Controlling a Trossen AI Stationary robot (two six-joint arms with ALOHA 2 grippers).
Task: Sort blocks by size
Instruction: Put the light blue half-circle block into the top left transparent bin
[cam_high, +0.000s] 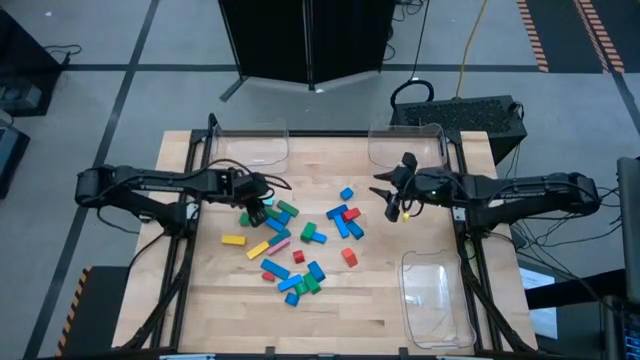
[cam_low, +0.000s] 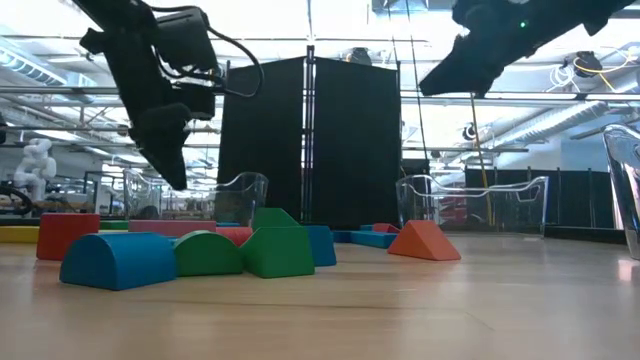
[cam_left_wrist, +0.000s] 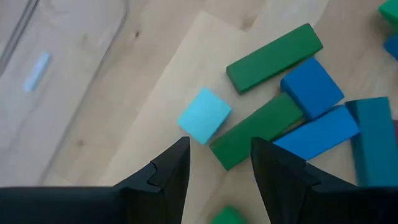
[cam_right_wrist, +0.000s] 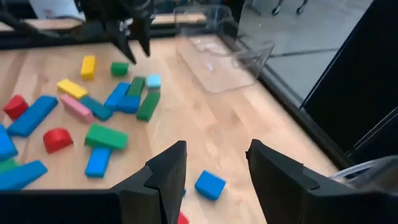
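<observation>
Progress: sorting is barely beginning; the three clear trays (cam_high: 428, 290) are sitting with no blocks visible inside.
Blocks (cam_high: 300, 240): all lying loose mid-table, between the trays.
Left gripper (cam_left_wrist: 217, 163): hovering open and holding nothing over the light-blue cube (cam_left_wrist: 204, 115).
Right gripper (cam_right_wrist: 214, 163): hanging open, carrying nothing, near the far right tray.

The wooden table (cam_high: 330, 310) carries a loose heap of small coloured blocks (cam_high: 300, 240) at its middle. Relative to that heap, two clear plastic trays (cam_high: 250, 148) (cam_high: 407, 143) sit behind, a third (cam_high: 435, 298) right and nearer.
</observation>
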